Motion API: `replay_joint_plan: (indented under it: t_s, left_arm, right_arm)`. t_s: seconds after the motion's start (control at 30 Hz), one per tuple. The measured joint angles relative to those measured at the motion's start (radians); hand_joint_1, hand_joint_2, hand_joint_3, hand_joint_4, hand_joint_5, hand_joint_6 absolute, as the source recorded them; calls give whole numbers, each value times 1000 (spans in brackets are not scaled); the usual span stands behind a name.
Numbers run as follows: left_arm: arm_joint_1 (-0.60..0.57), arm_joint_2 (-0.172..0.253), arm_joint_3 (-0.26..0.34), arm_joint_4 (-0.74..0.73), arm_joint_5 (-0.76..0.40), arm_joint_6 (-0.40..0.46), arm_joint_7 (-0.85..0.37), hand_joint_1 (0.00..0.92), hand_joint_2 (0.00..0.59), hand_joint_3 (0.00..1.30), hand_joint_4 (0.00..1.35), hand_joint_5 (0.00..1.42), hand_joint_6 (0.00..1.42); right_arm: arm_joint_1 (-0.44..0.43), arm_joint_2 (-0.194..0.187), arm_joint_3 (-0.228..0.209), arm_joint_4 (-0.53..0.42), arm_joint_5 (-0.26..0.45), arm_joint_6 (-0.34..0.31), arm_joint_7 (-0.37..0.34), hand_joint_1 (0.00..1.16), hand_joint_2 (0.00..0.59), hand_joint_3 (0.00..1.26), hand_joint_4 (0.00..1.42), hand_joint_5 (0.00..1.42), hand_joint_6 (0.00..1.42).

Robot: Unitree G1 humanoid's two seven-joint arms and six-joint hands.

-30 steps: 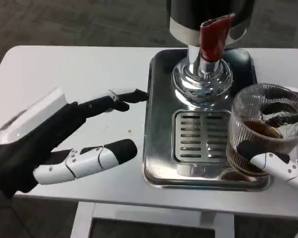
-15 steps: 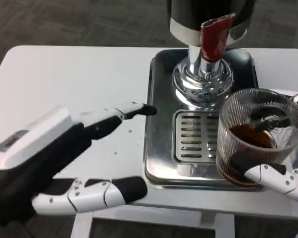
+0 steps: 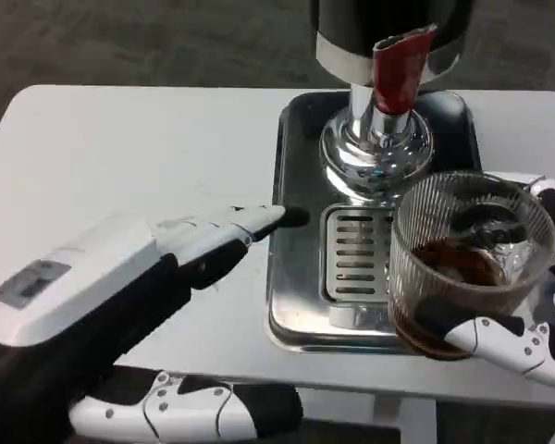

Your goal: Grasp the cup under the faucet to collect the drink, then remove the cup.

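— What is held by the right hand [image 3: 523,324]?

— A ribbed clear cup [image 3: 464,264] with brown drink in it is gripped from its outer side; one white finger is seen across its near side, another behind the rim. The cup is raised above the right front part of the metal tray [image 3: 291,305], in front of the red tap [image 3: 395,72] and not directly beneath it.

— And the left hand [image 3: 102,314]?

— Nothing is held by it. Its fingers are spread, the upper ones stretched toward the tray's left edge, with a tip at or just over that rim. The lower one is seen beyond the front edge of the table [image 3: 129,148].

— What open room is seen?

— Bare white tabletop is seen beyond the left hand, out to the far and left edges. To the cup's left, the slotted grate [image 3: 351,254] lies uncovered.

— Any writing?

— A grey mark is seen on the back of the left hand, but it cannot be read.
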Motion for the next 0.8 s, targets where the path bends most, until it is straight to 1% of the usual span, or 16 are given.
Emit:
replay_joint_plan:
  t_s: [0.07,0.13,0.33,0.4,0.5,0.67,0.8]
  left_arm:
    - [28,1,25,-28,25,13,-7,0,59,51,0,5,73]
    - [45,1,34,-39,31,16,-13,0,60,34,0,0,64]
    - [121,1,90,-102,75,40,-34,0,55,1,0,0,45]
    - [135,-2,100,-111,77,45,-35,0,57,0,0,0,44]
    - [162,-7,110,-137,79,48,-37,0,58,0,0,0,39]
    - [200,-24,144,-157,88,48,-42,0,63,0,0,0,32]
    - [223,-34,154,-157,109,45,-43,0,62,0,0,0,29]
  right_arm:
    - [3,-2,7,-6,0,3,8,787,244,1042,1218,1424,1424]
    - [5,-5,12,-8,0,3,16,786,245,1042,1218,1424,1424]
    - [28,-9,34,-16,0,4,37,786,246,1053,1218,1424,1424]
    - [37,-9,44,-18,-2,4,40,786,246,1053,1218,1424,1424]
    - [64,-10,73,-26,-7,4,43,785,246,1051,1218,1424,1424]
    - [88,-10,102,-39,-32,4,44,785,246,1052,1218,1424,1424]
    - [105,-11,117,-41,-44,4,44,785,246,1052,1218,1424,1424]
